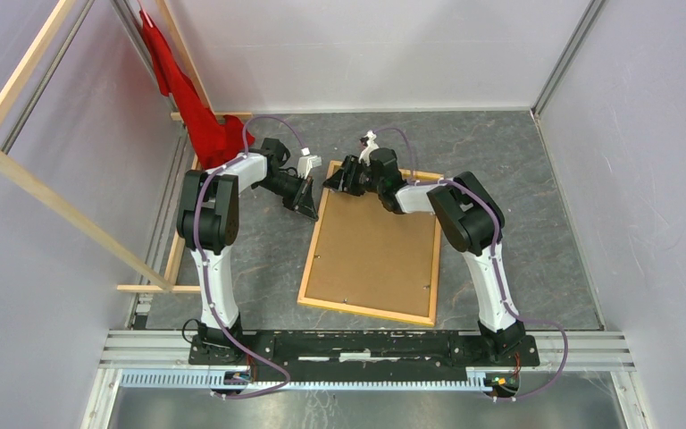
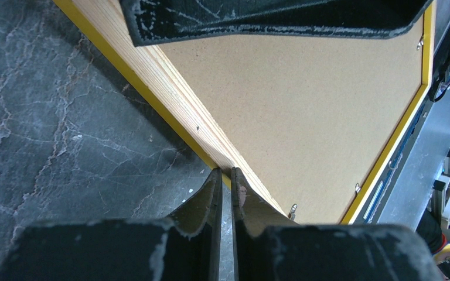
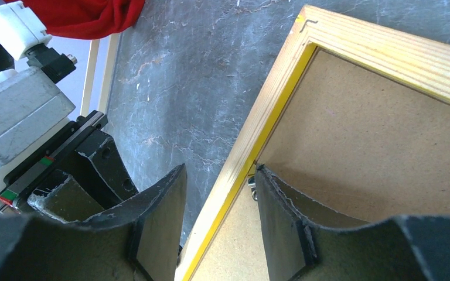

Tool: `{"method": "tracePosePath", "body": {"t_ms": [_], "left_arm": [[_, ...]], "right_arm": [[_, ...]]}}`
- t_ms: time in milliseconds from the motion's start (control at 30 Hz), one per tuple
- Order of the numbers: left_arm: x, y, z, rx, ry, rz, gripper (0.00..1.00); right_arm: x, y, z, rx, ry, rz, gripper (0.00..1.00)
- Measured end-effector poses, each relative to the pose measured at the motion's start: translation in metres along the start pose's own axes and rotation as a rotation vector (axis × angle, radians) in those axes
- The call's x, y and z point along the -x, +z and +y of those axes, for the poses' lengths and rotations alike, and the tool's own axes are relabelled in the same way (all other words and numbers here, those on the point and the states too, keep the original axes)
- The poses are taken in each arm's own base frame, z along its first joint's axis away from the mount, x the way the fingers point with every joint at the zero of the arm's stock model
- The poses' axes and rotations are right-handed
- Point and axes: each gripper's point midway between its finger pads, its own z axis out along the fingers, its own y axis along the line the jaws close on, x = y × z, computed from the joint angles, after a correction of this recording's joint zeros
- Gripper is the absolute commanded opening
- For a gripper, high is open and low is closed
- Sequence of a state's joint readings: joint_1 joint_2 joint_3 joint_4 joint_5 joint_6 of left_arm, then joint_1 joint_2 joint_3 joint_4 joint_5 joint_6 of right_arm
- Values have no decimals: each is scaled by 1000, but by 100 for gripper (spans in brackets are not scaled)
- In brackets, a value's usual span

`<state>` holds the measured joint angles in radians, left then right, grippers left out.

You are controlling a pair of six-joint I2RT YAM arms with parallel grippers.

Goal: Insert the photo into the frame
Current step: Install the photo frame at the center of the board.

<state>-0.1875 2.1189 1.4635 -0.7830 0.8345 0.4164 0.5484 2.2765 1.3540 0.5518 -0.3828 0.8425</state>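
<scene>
On table, frame back-up, lengthwise near-to-far

Grey table — frame lying face-down.

No text, label, brand mark or number can be read anywhere, neither on the frame nor on its backing board.

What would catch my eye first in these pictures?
A yellow-edged frame lies back-up on the table, a backing board filling it. Both grippers meet at its far left corner: the right gripper open astride the rail, the left gripper shut beside it. A red cloth hangs far left.
</scene>
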Motion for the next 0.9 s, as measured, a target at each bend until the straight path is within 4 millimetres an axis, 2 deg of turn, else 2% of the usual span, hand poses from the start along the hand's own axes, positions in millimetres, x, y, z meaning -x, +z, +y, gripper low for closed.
{"method": "tracePosePath", "body": {"t_ms": [233, 700, 900], "left_arm": [[0, 0, 0, 2, 1, 0, 15], [0, 0, 0, 3, 1, 1, 14], [0, 0, 0, 3, 1, 1, 14]], "right_arm": [[2, -3, -4, -3, -11, 11, 53], [-3, -3, 1, 11, -40, 68, 52], [-3, 3, 4, 30, -43, 94, 52]]}}
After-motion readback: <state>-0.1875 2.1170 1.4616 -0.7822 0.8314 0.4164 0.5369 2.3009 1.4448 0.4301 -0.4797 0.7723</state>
